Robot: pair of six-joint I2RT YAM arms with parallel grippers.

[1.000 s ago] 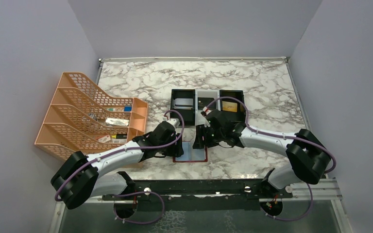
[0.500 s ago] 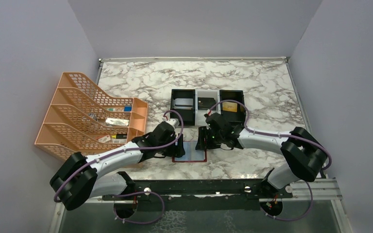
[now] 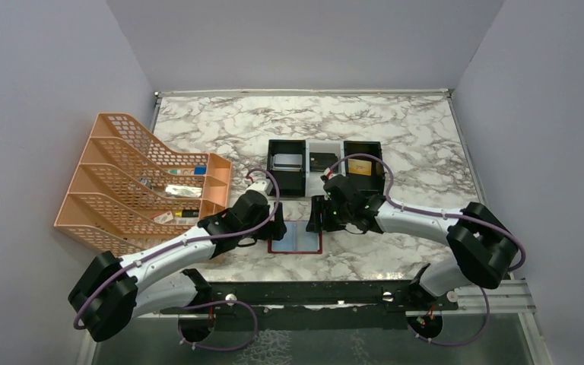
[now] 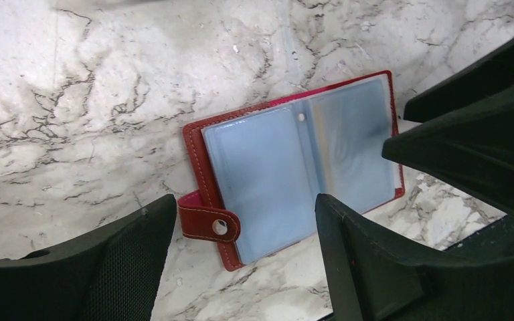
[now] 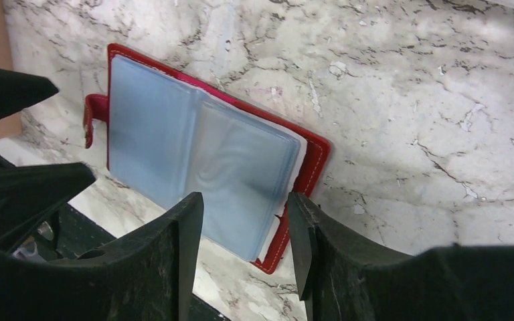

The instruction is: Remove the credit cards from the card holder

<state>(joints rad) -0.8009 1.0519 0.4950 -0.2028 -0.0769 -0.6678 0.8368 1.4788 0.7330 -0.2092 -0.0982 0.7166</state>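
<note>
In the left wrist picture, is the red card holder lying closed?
No, the card holder lies spread open on the table, with its pale blue inside facing up.

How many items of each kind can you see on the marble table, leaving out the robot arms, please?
Credit cards: 3 (silvery-white, black, gold)
Red card holder: 1
Black-and-white three-compartment tray: 1
Orange file rack: 1
Total: 6
The small things inside the rack are too small to count.

Marble table (image 3: pixel 220 122) with open card holder (image 3: pixel 296 237), three-compartment tray (image 3: pixel 274 149), orange file rack (image 3: pixel 131 137).
</note>
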